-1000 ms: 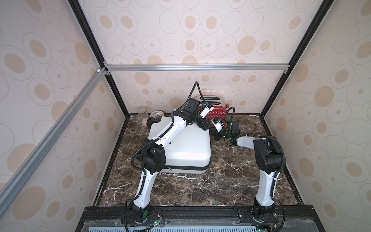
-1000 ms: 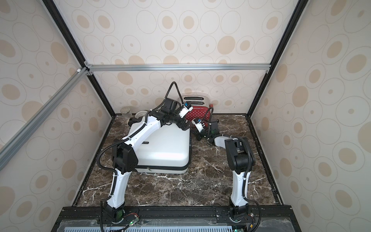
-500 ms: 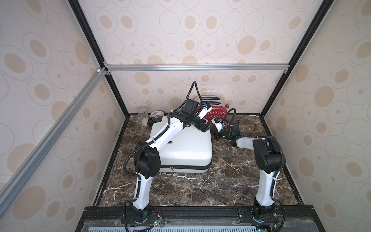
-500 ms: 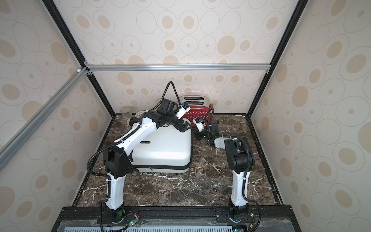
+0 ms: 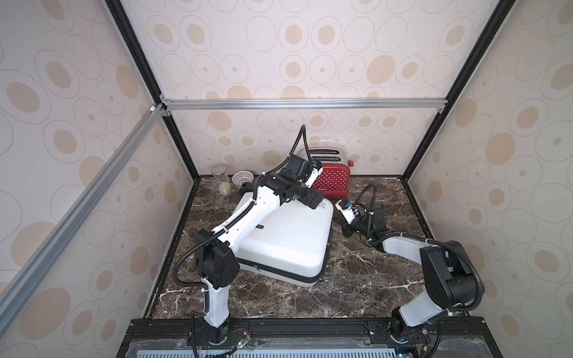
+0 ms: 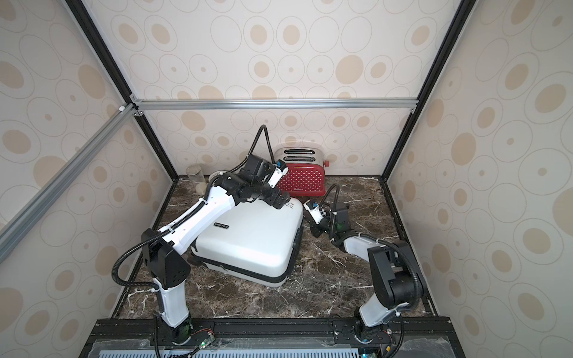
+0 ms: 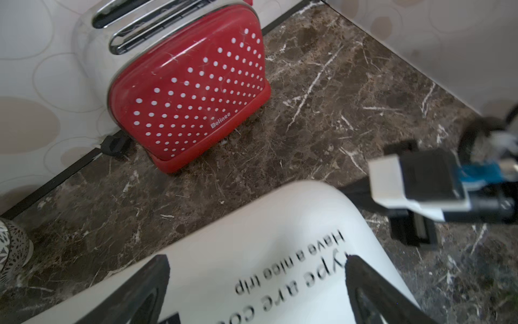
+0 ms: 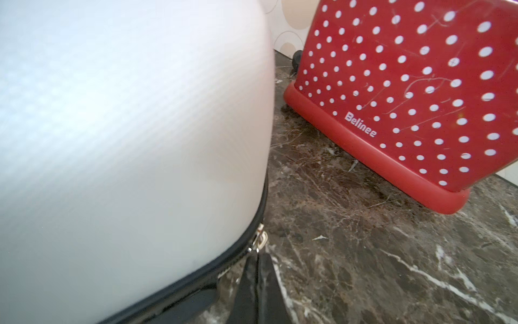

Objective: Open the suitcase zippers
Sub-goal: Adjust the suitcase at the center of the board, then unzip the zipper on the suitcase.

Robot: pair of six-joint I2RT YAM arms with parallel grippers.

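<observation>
The left gripper (image 5: 313, 198), released, was held over the suitcase (image 5: 288, 245) at 1 o'clock, likely bracing it; the right gripper (image 8: 256, 269) was clenched against a zipper pull (image 8: 259, 238).

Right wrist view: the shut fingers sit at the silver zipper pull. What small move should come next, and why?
Probably a short pull with the right gripper along the zipper band. Its fingers are shut with their tips at the silver pull tab on the suitcase corner, and the band there looks closed. Whether the tab is truly pinched I cannot tell.
</observation>
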